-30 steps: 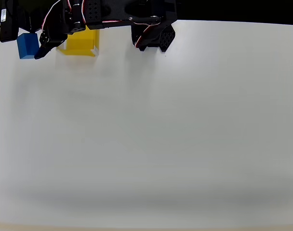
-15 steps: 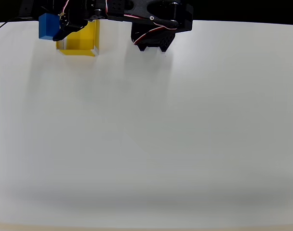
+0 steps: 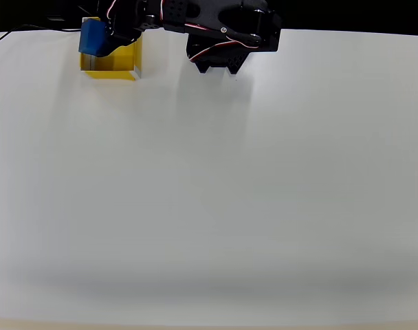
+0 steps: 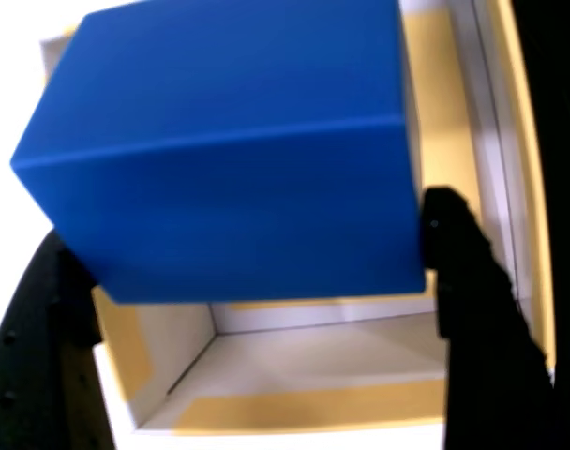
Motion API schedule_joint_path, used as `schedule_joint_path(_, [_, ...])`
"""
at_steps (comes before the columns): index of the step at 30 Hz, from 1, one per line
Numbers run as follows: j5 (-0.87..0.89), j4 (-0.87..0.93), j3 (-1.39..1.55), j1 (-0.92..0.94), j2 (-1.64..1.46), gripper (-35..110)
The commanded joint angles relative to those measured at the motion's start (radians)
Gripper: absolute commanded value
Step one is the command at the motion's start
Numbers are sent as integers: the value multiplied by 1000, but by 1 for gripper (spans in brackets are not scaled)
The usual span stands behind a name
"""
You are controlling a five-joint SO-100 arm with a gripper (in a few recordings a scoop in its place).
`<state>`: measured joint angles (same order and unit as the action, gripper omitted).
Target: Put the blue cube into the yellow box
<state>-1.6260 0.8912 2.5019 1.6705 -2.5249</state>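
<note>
Blue cube [image 4: 229,150] clamped in end effector [image 4: 247,272], over yellow box [image 3: 113,63] at surface's [image 3: 209,206] far-left edge; wrist view reveals box interior beneath.

No text, label, brand, number or sign could be read in either view. The blue cube [image 4: 229,141] showed plain faces, the yellow box [image 4: 294,375] bore no marking on its walls or floor, and the white desk [image 3: 209,192] carried no print.
</note>
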Motion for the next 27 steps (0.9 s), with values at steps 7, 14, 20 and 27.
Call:
schedule_joint_path(7, [-3, -169, 103, 29, -72, 30])
schedule_joint_path(14, [-12, -253, 202, 28, -110, 30])
schedule_joint_path(20, [-3, -276, 241, 25, -133, 40])
schedule_joint_path(27, [-9, -327, 262, 23, -137, 45])
